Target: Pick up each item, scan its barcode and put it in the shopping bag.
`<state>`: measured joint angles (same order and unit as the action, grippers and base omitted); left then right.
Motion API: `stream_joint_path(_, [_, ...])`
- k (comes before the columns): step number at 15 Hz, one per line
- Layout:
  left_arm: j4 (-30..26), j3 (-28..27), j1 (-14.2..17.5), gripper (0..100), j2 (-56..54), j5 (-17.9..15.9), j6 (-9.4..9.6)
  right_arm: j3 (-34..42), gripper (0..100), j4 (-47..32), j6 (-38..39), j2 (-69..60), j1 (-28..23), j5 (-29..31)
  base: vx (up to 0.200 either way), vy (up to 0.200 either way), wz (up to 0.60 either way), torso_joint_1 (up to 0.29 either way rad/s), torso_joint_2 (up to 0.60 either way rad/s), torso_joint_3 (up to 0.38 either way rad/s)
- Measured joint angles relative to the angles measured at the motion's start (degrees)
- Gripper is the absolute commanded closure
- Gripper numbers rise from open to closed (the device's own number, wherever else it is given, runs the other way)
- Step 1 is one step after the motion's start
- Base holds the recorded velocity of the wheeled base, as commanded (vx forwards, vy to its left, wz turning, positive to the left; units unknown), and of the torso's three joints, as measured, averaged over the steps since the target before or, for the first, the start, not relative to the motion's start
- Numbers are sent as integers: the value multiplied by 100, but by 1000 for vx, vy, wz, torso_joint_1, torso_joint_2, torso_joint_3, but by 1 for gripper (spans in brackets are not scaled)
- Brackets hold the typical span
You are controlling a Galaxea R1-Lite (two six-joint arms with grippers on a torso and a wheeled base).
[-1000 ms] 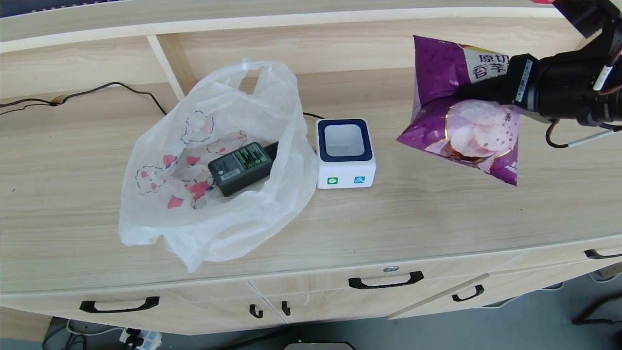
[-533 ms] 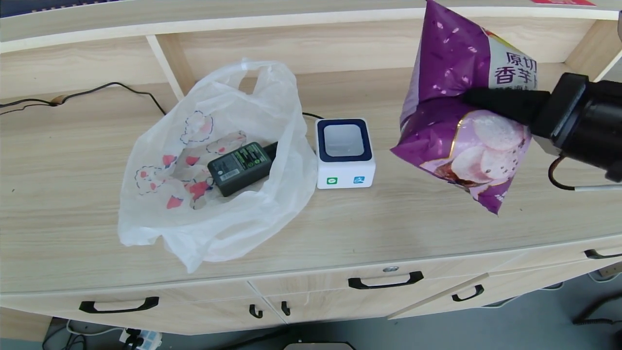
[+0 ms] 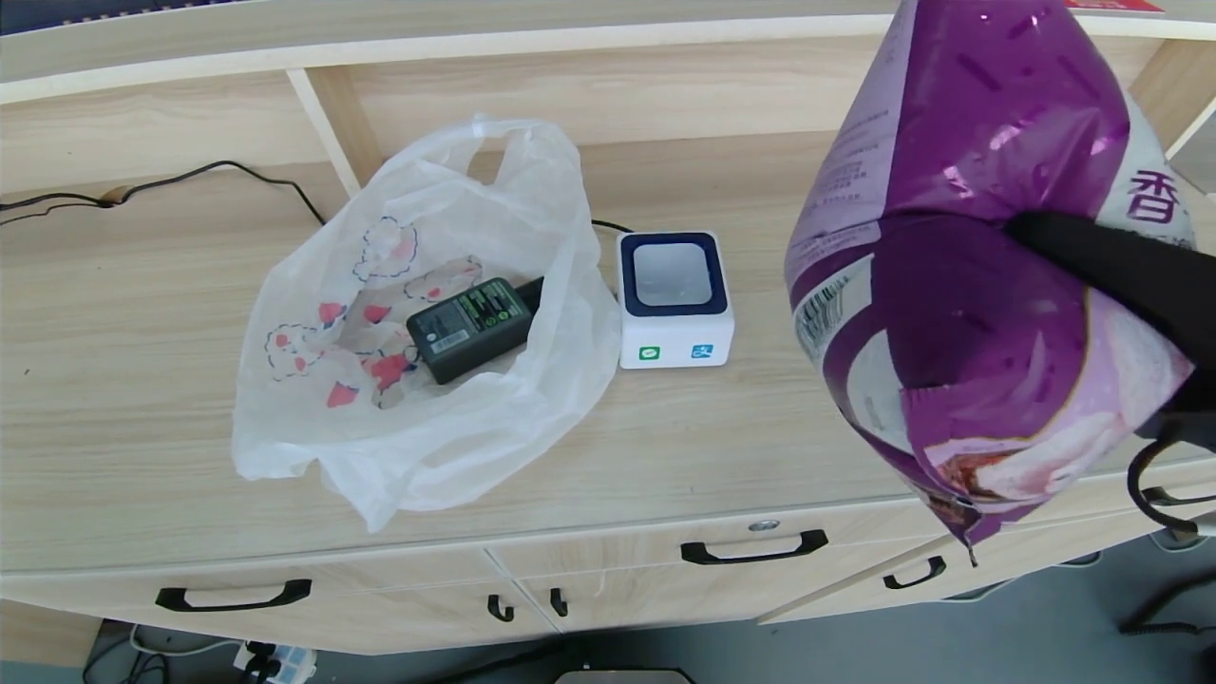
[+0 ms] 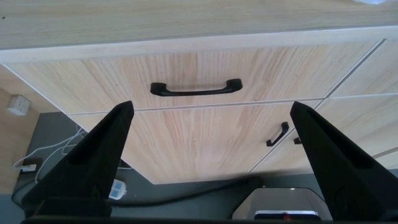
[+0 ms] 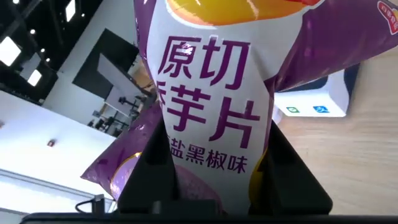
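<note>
purple chip bag [image 3: 959, 323] in right hand [image 5: 219, 177]

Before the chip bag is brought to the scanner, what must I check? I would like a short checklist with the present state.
1. Right gripper shut on the purple chip bag: ok.
2. Barcode turned down toward the scanner: not ok, it faces sideways.
3. Scanner window uncovered: ok.
4. Shopping bag mouth open: ok.
5. Left gripper open, low before the drawers, out of the path: ok.
</note>
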<state>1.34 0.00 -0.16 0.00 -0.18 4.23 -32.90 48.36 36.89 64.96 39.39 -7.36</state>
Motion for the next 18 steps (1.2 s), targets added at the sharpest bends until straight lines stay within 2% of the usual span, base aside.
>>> stream_joint_path(4, [2,0,-2,0,0,0,4,104,100,172,1464,-85,250,-358,0,0,0,0,0,0])
stream_joint_path(8, [-1,0,-2,0,0,0,0,621,100,1286,2267,-28,501,-445,0,0,0,0,0,0])
stream_joint_path(14, [-22,0,-2,0,0,0,-16,780,100,2007,2481,438,1223,-768,0,0,0,0,0,0])
stream_joint_path(18, [-23,0,-2,0,0,0,-13,848,100,2694,3020,901,1290,-1042,0,0,0,0,0,0])
